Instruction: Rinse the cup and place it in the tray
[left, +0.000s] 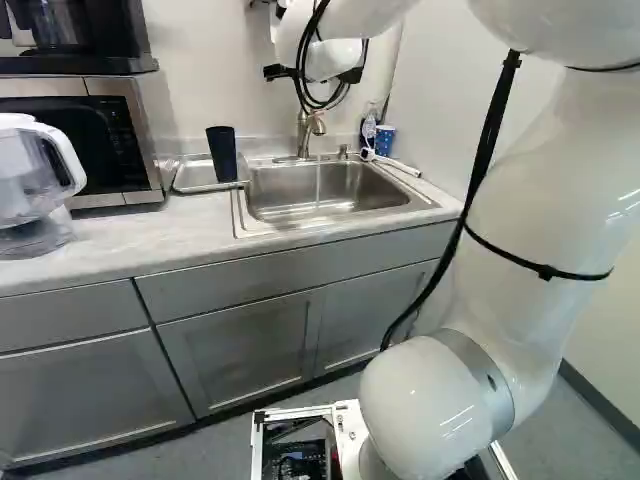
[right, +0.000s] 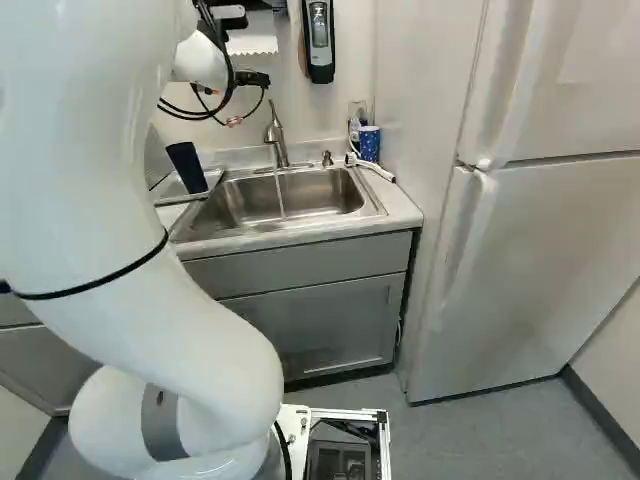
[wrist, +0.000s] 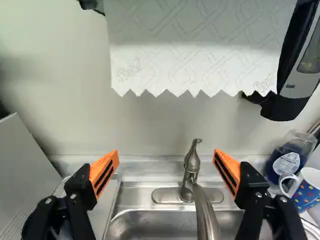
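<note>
Bench (left: 100, 235): pale, with the sink (left: 345, 190) set into it.
Black cup (left: 222, 155): on the tray (left: 190, 180), left of the sink; only the base views show it.
Spotted cup (wrist: 304, 192): beyond the sink's right corner, cut off by the wrist view's edge.
Pincer (left: 351, 75): spread wide, its tips hidden in the left base view; the wrist view shows the faucet (wrist: 191, 162), behind the sink, ahead between its fingers.
Pitcher (left: 28, 175): left of the sink, left base view only.
Fridge (right: 540, 220): right of the sink, right base view only.
Unclear: which cup the task means.
</note>
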